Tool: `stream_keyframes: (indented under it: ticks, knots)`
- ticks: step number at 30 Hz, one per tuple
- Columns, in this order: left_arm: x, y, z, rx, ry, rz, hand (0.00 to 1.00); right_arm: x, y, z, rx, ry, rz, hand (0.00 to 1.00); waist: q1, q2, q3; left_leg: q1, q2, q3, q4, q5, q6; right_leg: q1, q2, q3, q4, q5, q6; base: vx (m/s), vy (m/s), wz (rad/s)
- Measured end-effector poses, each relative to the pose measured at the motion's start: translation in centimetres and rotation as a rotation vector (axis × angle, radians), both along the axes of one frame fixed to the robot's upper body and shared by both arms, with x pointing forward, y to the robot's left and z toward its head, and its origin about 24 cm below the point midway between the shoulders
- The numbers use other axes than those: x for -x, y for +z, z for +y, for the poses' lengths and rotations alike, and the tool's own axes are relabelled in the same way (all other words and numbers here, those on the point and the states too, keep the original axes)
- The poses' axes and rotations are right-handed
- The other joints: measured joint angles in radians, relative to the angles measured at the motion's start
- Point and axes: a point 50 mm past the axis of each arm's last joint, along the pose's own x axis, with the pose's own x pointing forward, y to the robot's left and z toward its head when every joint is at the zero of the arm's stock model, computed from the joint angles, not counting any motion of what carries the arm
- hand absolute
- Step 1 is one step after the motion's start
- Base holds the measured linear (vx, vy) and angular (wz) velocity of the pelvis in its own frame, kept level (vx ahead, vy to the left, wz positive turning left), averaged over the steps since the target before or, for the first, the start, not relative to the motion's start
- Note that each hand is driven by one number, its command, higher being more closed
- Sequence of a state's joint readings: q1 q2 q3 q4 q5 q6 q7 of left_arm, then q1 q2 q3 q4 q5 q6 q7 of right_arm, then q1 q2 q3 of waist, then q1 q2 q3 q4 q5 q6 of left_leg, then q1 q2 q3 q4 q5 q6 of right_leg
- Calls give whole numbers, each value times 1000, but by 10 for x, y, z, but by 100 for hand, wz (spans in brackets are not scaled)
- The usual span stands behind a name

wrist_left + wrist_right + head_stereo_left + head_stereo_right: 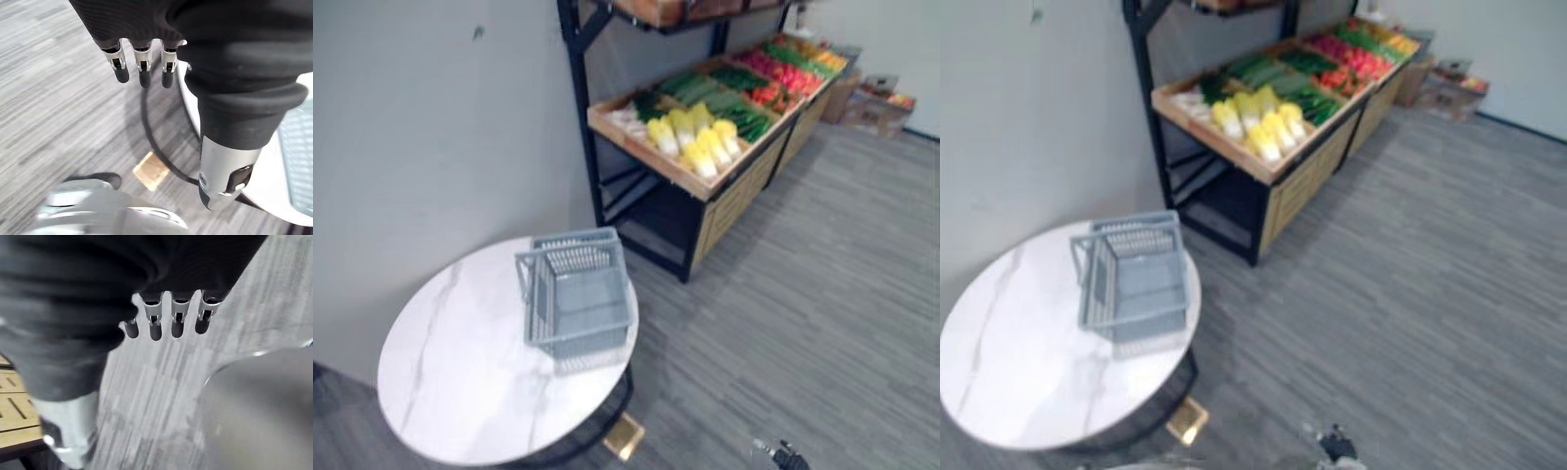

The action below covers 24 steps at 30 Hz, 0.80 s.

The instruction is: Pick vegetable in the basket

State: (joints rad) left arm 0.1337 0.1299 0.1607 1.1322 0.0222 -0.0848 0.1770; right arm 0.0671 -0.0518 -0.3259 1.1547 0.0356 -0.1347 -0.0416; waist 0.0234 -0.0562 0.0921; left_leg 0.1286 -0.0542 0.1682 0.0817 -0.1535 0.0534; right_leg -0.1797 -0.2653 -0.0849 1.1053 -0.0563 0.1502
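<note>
Basket [578, 304] stands on marble table [460, 372] near vegetable shelf [646, 154]; left robot hand [143, 66] and right robot hand [178, 319] hang loose-fingered.

- Soft, even indoor light fills the room; the grey floor [822, 294] and the wall [431, 127] carry no hard-edged shadows.
- The white tabletop [460, 372] is the brightest surface, with a faint sheen but no harsh glare.
- The basket [576, 294] throws a pale, diffuse shadow on the tabletop at its near side.
- The vegetables [700, 137] are well lit from above; the space under their display stand [724, 201] lies in deep shade.
- The floor beneath the tabletop's near edge is dark.
</note>
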Motion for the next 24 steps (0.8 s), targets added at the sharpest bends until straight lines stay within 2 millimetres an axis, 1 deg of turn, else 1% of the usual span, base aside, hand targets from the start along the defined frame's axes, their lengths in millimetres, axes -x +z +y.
stream_keyframes:
  ticks: [1,2,3,5,6,7,8,9,10,11,12,13,14,15,16,17,18,19,20,21,22,23,24]
  knots:
    - [-12,2,-1,-3,-13,-27,0,3,0,-2,2,-23,5,0,-1,1,1,32,1,-24,-16,-5,-5,-34,8,-31,-45,-54,-31,338,16,66]
    - [-23,3,-3,-5,-18,-52,0,7,-1,-4,4,-39,14,0,-3,2,1,49,3,-51,-22,-16,-2,-64,13,-53,-117,-88,-49,300,-47,88]
    - [-38,6,-9,1,-24,-100,0,11,-1,-4,3,-47,24,0,-8,4,2,61,8,-90,-19,-36,-7,-92,16,-75,-249,-103,-58,370,-114,93]
    - [-52,9,-23,26,-23,-152,0,20,-3,-6,11,-54,53,0,-16,23,5,70,38,-140,19,-84,-16,-97,32,-84,-513,-101,-62,382,-200,82]
    - [-55,9,-32,44,-13,-172,0,23,-3,-8,22,-43,69,0,-16,40,5,70,67,-164,50,-124,-29,-97,54,-60,-688,-85,-55,401,-253,53]
    - [-56,9,-36,52,-4,-178,0,22,-3,-9,28,-29,73,0,-15,46,5,70,80,-176,65,-144,-38,-98,66,-38,-770,-66,-53,516,-345,48]
    - [-57,8,-43,69,15,-185,0,21,-3,-7,30,0,77,0,-16,47,5,71,104,-198,88,-185,-59,-96,84,14,-908,-28,-47,479,-351,48]
    - [-57,8,-45,81,43,-194,0,21,-3,-6,28,14,83,0,-15,38,6,85,119,-219,97,-226,-78,-97,92,68,-969,-8,-30,512,-388,52]
    - [-57,8,-44,84,58,-196,0,21,-3,-5,26,22,86,0,-14,45,5,96,134,-238,95,-245,-76,-101,96,69,-946,57,1,549,-416,76]
    - [-54,6,-52,110,86,-186,0,21,-2,-9,43,47,86,0,-18,63,-1,103,169,-270,94,-240,-91,-120,120,60,-847,73,20,555,-421,93]
    - [-53,5,-58,131,107,-185,0,18,-1,-12,56,61,83,0,-14,74,0,100,185,-290,109,-195,-98,-149,119,42,-730,1,-9,544,-419,100]
    - [-52,5,-58,134,125,-187,0,18,-1,-14,62,69,83,0,-14,76,2,100,193,-298,113,-171,-105,-150,113,22,-693,-17,-22,518,-413,94]
    - [-47,3,-56,136,164,-176,0,16,1,-17,76,88,82,0,-16,79,-3,84,212,-323,123,-119,-112,-145,102,-32,-639,-59,-49,499,-391,96]
    - [-41,1,-55,141,182,-155,0,14,1,-20,85,97,79,0,-18,93,-19,48,227,-346,154,-63,-113,-132,99,-75,-631,-71,-67,485,-368,101]
    - [-39,0,-54,145,195,-151,0,13,2,-21,86,98,76,0,-19,95,-19,28,229,-354,174,-26,-114,-115,95,-93,-639,-76,-75,458,-336,112]
    - [-36,0,-49,142,209,-143,0,13,2,-21,85,98,78,0,-21,91,-16,-5,233,-352,216,53,-134,-61,84,-129,-677,-81,-83,425,-288,124]
    - [-31,-2,-42,132,214,-121,0,16,0,-20,77,97,92,0,-21,82,-11,-27,243,-309,265,81,-170,14,76,-151,-735,-82,-86,406,-251,124]
    - [-26,-3,-39,126,218,-105,0,16,0,-20,73,98,93,0,-20,76,-9,-40,248,-277,289,70,-187,50,70,-161,-762,-83,-87,362,-202,124]
    - [-18,-4,-33,119,258,-94,0,15,1,-21,70,90,82,0,-26,67,-10,-73,254,-181,321,42,-219,118,58,-197,-811,-83,-87,268,-134,98]
    - [-17,-3,-30,116,273,-96,0,13,1,-22,71,86,76,0,-25,63,-11,-86,257,-127,324,27,-220,146,54,-212,-833,-83,-87,279,-122,109]
    - [-16,-3,-25,112,295,-102,0,5,4,-26,76,67,49,0,-23,58,-9,-108,257,-34,296,6,-217,186,46,-232,-865,-83,-87,219,-20,82]
    - [-14,-3,-23,108,313,-102,0,-9,9,-32,90,57,0,0,-24,58,-9,-129,253,32,222,5,-213,201,44,-250,-883,-83,-87,151,9,63]
    - [-13,-3,-22,107,321,-101,0,-16,12,-37,103,54,-25,0,-24,59,-8,-136,250,55,173,16,-206,202,44,-255,-887,-83,-87,100,80,39]
